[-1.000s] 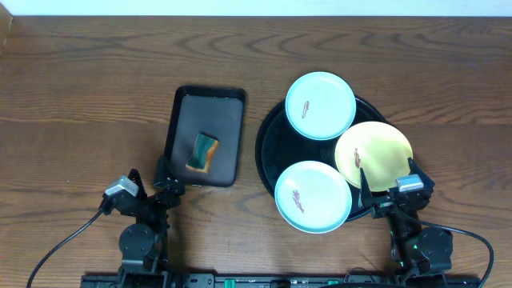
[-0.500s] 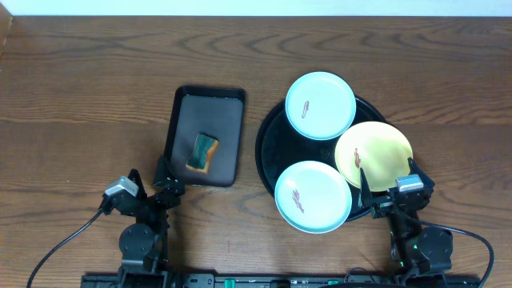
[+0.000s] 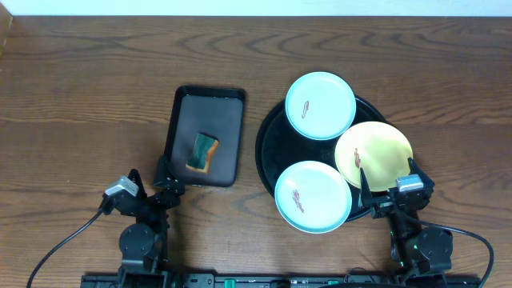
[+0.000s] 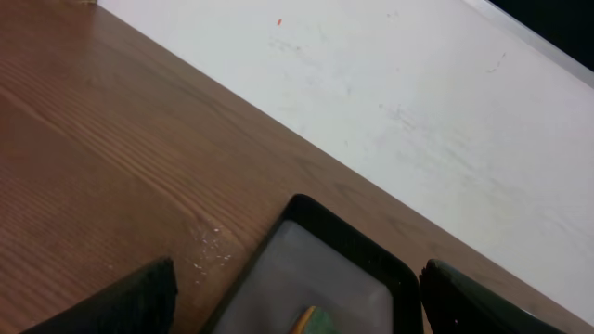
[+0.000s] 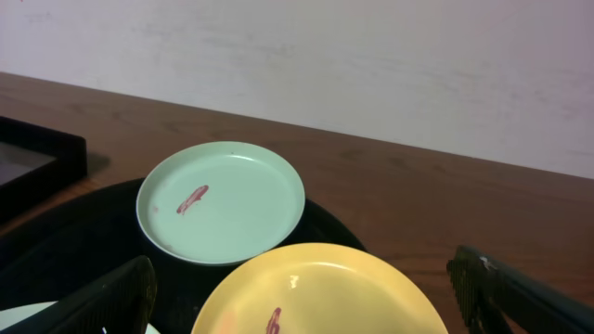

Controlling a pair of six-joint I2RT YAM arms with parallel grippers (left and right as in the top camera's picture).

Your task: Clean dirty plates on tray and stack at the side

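The round black tray (image 3: 272,140) holds three plates. A pale turquoise plate (image 3: 321,105) with a red smear sits at its back. A pale yellow plate (image 3: 374,154) with a small smear sits at its right. A second turquoise plate (image 3: 313,196) with a smear sits at its front. My right gripper (image 3: 388,189) is open and empty at the tray's near right edge, its fingers on either side of the yellow plate (image 5: 316,292) in the right wrist view. My left gripper (image 3: 165,178) is open and empty at the near end of the rectangular tray.
A smaller rectangular black tray (image 3: 228,120) stands left of the round tray and holds a green and yellow sponge (image 3: 202,152). The sponge's tip (image 4: 314,322) shows in the left wrist view. Bare wooden table lies all around, with a white wall behind.
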